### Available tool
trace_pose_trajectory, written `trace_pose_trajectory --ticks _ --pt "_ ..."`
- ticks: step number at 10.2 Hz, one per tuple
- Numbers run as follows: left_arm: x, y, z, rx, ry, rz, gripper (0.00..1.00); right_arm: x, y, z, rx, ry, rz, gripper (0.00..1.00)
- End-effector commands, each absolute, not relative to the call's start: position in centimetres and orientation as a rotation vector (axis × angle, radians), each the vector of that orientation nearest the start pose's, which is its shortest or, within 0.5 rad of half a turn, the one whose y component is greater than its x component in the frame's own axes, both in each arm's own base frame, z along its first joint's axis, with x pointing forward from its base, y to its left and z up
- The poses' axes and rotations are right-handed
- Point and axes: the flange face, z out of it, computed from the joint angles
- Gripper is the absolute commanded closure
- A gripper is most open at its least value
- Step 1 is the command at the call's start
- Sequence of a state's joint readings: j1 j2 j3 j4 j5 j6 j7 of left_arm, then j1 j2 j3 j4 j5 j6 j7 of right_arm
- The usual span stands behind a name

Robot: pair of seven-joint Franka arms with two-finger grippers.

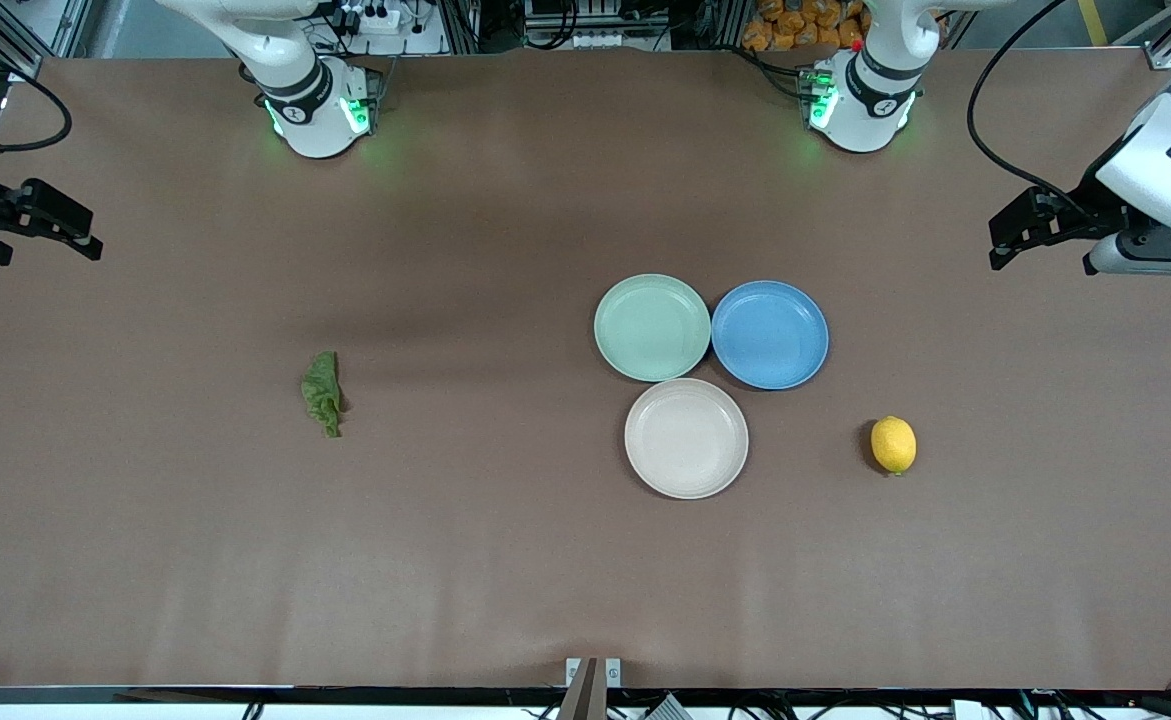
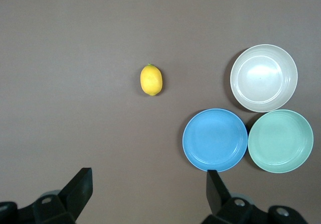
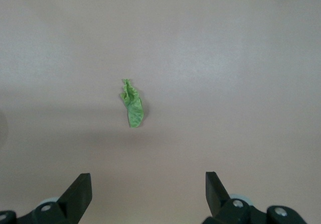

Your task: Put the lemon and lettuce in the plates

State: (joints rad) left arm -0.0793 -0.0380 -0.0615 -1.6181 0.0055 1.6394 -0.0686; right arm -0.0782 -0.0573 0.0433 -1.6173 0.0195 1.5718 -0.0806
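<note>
Both claws (image 1: 1010, 235) cut by edges

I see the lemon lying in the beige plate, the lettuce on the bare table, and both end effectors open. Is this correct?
Not quite. In the front view the lemon lies on the bare table beside the beige plate, toward the left arm's end, not in it. The lettuce is on the table; the left end effector and right end effector are open.

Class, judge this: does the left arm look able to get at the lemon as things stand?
Probably yes: the lemon lies alone on bare table toward that arm's end, and the open left gripper holds nothing.
</note>
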Motion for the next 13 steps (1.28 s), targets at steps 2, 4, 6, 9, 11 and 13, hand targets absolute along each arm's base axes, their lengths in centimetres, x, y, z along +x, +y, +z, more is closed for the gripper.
trace_pose_trajectory --ticks 2,4,6,9,11,13 --pt "54.5 -7.7 63.3 -3.160 0.145 -0.063 0.00 53.4 -1.1 63.3 -3.120 -0.091 -0.004 0.00" --pt "54.7 -8.0 62.8 -3.158 0.150 -0.051 0.00 53.5 -0.6 63.4 -3.120 -0.103 -0.011 0.00" --pt "55.2 -7.9 61.9 -3.159 0.149 -0.024 0.00 53.7 -0.7 63.3 -3.121 -0.100 -0.032 0.00" --pt "56.5 -8.0 59.3 -3.148 0.154 0.045 0.00 55.1 0.0 61.6 -3.116 -0.123 -0.021 0.00" --pt "57.6 -7.9 57.1 -3.143 0.153 0.105 0.00 56.1 0.7 59.4 -3.111 -0.146 0.044 0.00" --pt "58.9 -7.9 54.3 -3.139 0.148 0.165 0.00 56.1 0.7 57.7 -3.111 -0.143 0.094 0.00"
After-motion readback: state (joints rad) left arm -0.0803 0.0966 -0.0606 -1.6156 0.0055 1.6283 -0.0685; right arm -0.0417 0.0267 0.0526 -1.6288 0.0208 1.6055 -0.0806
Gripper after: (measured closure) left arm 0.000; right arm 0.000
